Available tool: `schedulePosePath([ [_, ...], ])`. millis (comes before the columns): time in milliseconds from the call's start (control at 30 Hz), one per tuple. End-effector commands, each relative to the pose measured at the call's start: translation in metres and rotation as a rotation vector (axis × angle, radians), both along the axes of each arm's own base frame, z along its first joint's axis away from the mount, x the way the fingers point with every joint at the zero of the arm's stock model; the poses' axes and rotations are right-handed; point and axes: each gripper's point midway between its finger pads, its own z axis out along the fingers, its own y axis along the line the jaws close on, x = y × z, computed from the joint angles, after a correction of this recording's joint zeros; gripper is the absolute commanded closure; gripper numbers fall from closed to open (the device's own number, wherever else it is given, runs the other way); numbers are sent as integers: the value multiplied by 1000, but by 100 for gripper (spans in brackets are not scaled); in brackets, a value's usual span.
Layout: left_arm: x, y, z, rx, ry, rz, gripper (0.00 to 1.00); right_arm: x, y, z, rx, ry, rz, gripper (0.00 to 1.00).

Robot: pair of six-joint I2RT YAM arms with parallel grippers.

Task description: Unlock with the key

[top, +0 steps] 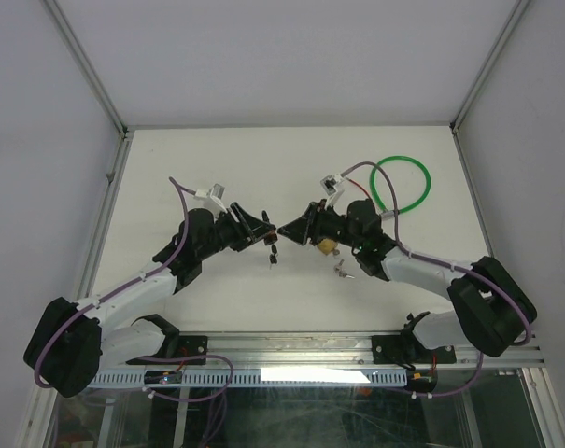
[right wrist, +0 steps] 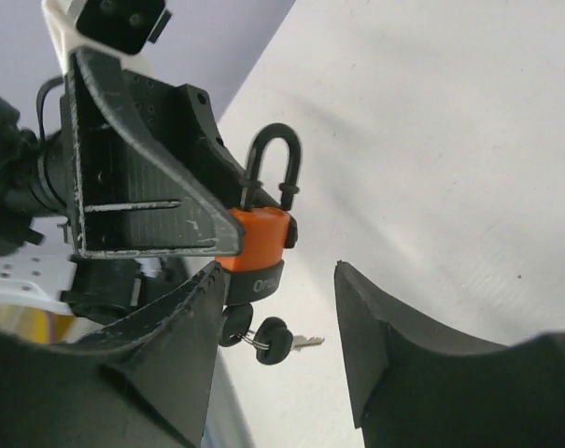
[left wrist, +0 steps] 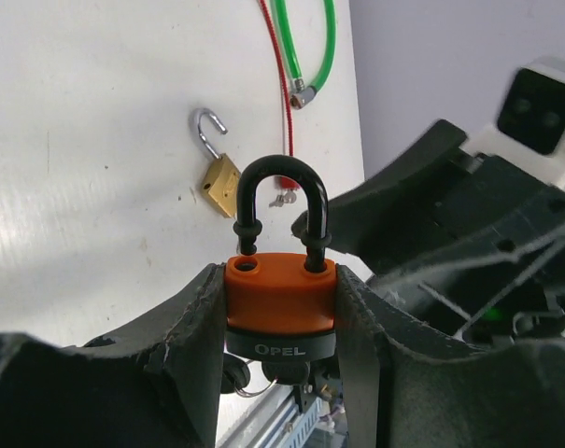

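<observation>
My left gripper (left wrist: 280,285) is shut on an orange padlock (left wrist: 280,301) with a black base and holds it above the table. Its black shackle (left wrist: 282,201) is up, with one leg out of its hole. A black-headed key sits in the bottom of the lock, and a second key (right wrist: 287,342) hangs from it on a ring. In the top view the left gripper (top: 261,227) meets my right gripper (top: 289,231) tip to tip over mid-table. My right gripper (right wrist: 277,275) is open and empty, with its left finger (right wrist: 184,327) next to the lock (right wrist: 259,241).
A brass padlock (left wrist: 221,183) with its shackle open lies on the table beyond the orange lock, and also shows in the top view (top: 329,247). Small keys (top: 341,271) lie beside it. A green cable loop (top: 402,184) and a red cord (left wrist: 284,93) lie at back right.
</observation>
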Motion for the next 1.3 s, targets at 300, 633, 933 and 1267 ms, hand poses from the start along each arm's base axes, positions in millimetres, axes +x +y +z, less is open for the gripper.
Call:
schedulePosePath([
  [300, 10, -5, 24, -123, 81, 63, 100, -3, 22, 7, -195, -497, -152, 37],
  [633, 6, -11, 24, -133, 89, 36, 97, 4, 37, 14, -138, -536, -212, 52],
  [933, 5, 2, 29, -74, 54, 65, 46, -4, 38, 17, -105, -536, -171, 99],
  [1267, 14, 5, 21, -18, 132, 44, 35, -23, 32, 19, -126, -603, -83, 100],
])
